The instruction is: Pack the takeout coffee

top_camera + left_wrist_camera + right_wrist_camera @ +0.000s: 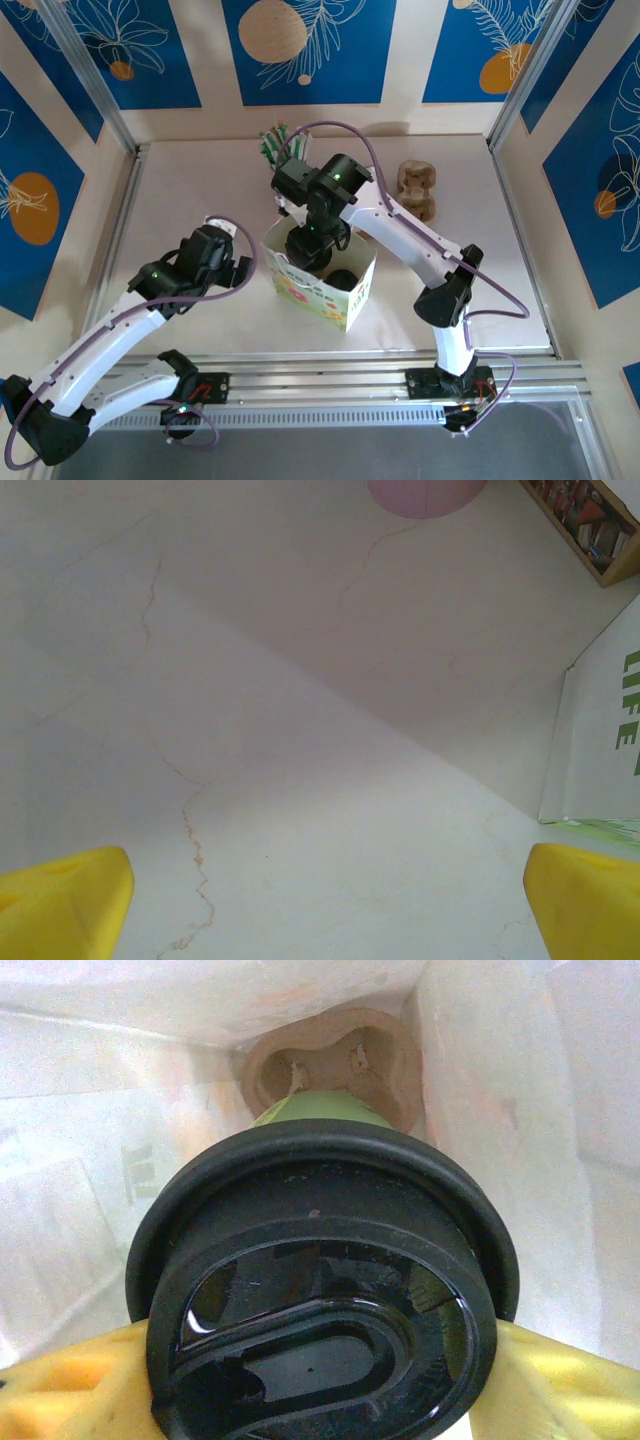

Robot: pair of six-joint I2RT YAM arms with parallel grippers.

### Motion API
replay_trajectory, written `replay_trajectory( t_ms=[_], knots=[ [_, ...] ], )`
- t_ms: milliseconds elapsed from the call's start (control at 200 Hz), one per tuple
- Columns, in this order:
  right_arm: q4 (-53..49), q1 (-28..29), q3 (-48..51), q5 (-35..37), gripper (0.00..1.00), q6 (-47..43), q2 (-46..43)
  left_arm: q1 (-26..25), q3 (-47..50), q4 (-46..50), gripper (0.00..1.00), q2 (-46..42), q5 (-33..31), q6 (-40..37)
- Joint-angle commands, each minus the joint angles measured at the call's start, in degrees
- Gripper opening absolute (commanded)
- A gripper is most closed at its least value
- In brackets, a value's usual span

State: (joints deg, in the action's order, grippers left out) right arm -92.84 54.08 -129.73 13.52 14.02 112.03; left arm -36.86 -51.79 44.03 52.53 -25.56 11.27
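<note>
Coffee's inside the bag, right arm on it

The right arm's jaws are down in the paper bag (352, 302), closed on the black-lidded takeout coffee (320, 1280), with a yellow pad on each side of the cup. The left jaws are spread wide and empty, over the desk (300, 780) just beside the bag.

Bright, even light, soft shadows; glare glints on the near lid (320, 1300)
</note>
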Motion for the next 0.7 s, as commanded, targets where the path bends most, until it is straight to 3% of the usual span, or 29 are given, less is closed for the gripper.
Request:
replay_trajectory(
  t_ms=[0,695],
  knots=[
    [-8.8,0.8,-0.6,0.0,0.65,-0.3,1.7,0.8,0.6,-0.6,1.0,-1.1,0.5,-1.2],
    [-8.8,0.9,0.8,1.0,0.65,-0.3,4.9,0.9,0.8,-0.4,1.0,-1.4,0.6,-1.2]
  ],
)
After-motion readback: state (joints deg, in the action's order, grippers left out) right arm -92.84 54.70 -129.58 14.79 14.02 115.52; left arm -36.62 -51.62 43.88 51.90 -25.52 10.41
